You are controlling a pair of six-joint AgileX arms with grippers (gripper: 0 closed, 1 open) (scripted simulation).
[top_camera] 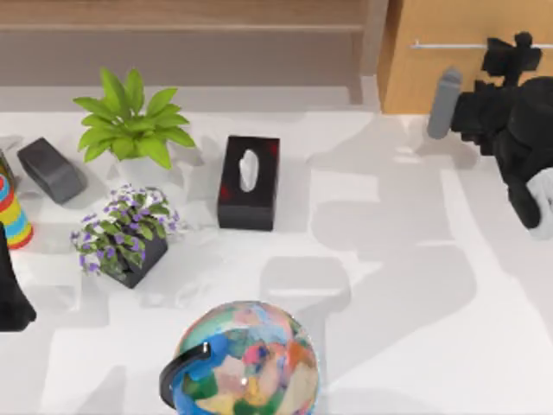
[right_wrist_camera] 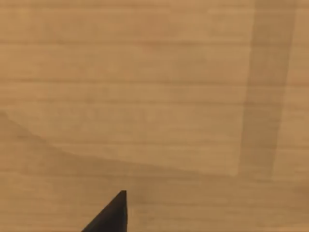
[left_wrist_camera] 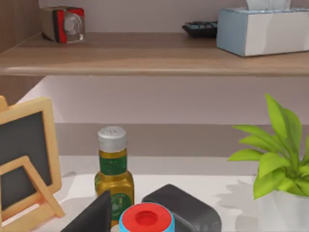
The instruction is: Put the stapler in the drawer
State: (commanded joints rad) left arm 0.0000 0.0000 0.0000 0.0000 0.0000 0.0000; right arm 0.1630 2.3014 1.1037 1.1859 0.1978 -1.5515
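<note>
Top view, right gripper (top_camera: 510, 54) at drawer (top_camera: 449, 78), stapler (top_camera: 52, 169) far left

The light is bright and even. Soft grey shadows lie on the white worktop (top_camera: 389, 346), biggest under the right arm. The tissue box (top_camera: 249, 181) and the green plant (top_camera: 130, 121) throw small shadows beside them. The wood drawer (right_wrist_camera: 145, 72) front has a faint dark band and a slanted shadow. No glare.
</note>
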